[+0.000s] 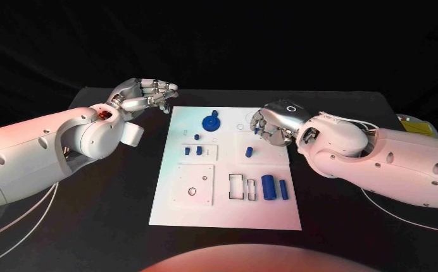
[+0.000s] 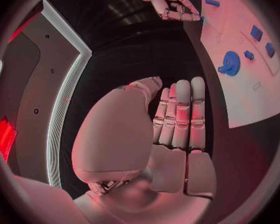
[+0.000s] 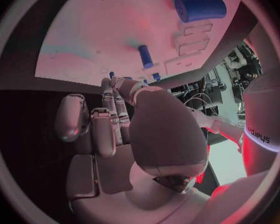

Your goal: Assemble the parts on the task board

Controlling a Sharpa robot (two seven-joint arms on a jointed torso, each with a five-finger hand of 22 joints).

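In the head view, the task board [image 1: 228, 205] lies in the middle of the black desk [image 1: 356, 104]. On it I see a blue gear-like part [image 1: 210, 122] near the far edge, two small blue pegs [image 1: 193, 150] on a raised plate, one short blue peg [image 1: 249, 152] to the right of them, and a thick blue cylinder [image 1: 269, 186] with a thinner blue pin [image 1: 284, 188] just beside it, near two slots. The left hand [image 1: 144, 97] hovers over the desk beside the far left corner of the board, fingers curled inward, and nothing shows between them. The right hand [image 1: 272, 122] is over the right edge of the board, fingers bent downward near the short blue peg; whether it touches any part I cannot tell here.

In the left wrist view, the left hand [image 2: 177, 119] shows its fingers straight and close together, holding nothing. The gear-like part [image 2: 230, 63] lies apart on the board.

In the right wrist view, the right hand [image 3: 115, 119] has its fingers stretched toward the board, with another small blue peg pinched at their tips. The short blue peg [image 3: 145, 56] lies just beyond the fingertips, and the thick cylinder [image 3: 200, 8] is farther off.

My judgement: a small peg is already taken, so the step in hand is the carrying of it by the right hand. The next move calls for carrying this peg on and keeping it pinched carefully, because it is small and may roll away.
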